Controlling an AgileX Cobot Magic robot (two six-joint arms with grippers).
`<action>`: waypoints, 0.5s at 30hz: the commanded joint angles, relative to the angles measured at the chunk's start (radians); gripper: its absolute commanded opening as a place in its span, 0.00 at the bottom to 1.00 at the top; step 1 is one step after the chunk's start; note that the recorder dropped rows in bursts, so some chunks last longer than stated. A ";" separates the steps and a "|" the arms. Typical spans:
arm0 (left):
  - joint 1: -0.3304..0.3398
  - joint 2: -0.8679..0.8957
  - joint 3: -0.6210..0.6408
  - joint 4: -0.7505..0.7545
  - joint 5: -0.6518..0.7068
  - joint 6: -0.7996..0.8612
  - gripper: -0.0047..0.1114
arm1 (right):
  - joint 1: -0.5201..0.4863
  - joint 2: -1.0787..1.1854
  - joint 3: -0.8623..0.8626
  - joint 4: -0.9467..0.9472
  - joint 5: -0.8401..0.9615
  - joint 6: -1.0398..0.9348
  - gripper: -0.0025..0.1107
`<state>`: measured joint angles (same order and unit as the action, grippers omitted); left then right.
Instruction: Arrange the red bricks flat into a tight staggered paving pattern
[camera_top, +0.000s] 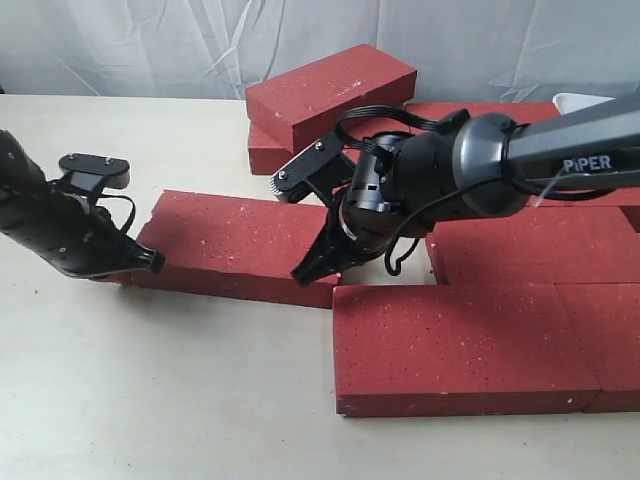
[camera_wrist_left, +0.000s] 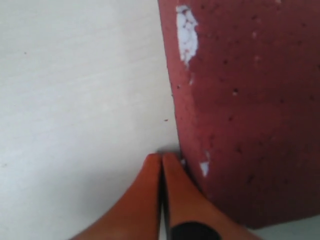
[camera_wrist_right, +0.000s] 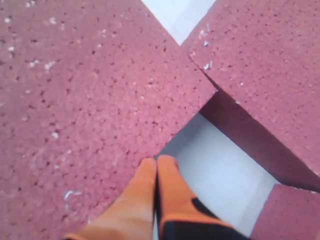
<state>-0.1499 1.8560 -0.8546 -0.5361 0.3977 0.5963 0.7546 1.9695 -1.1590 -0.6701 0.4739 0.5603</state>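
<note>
The left claw is clenched and grips nothing. In the left wrist view its 2 orange fingertips lie pressed together, and the tip touches the left end of the loose brick, low down at the desk.

The right claw is clenched and empty too. Its fingertips meet with no gap and rest against the brick's edge at its right end, on the near side.

The loose brick sits flat on the desk between the 2 claws, at the centre of the scene. Its long axis runs left to right, slightly skewed, with the right end a little nearer than the left. That right end lies just beside the laid bricks: 2 in a near row on the right, touching end to end, and more flat behind them. A narrow wedge of bare desk shows between the loose brick's end and these.

At the far side, a top brick lies tilted on a lower brick.
</note>
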 joint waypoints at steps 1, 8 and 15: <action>-0.012 0.004 0.010 -0.079 0.165 0.067 0.04 | 0.001 0.012 -0.003 -0.043 -0.074 0.025 0.01; -0.012 0.004 0.010 -0.311 0.294 0.366 0.04 | 0.001 -0.001 -0.003 -0.045 0.013 0.031 0.01; -0.012 0.004 0.010 -0.390 0.298 0.439 0.04 | 0.001 -0.103 -0.003 -0.045 0.129 0.046 0.01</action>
<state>-0.1433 1.8572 -0.8446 -0.8204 0.6510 1.0077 0.7507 1.9183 -1.1590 -0.7112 0.6283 0.5984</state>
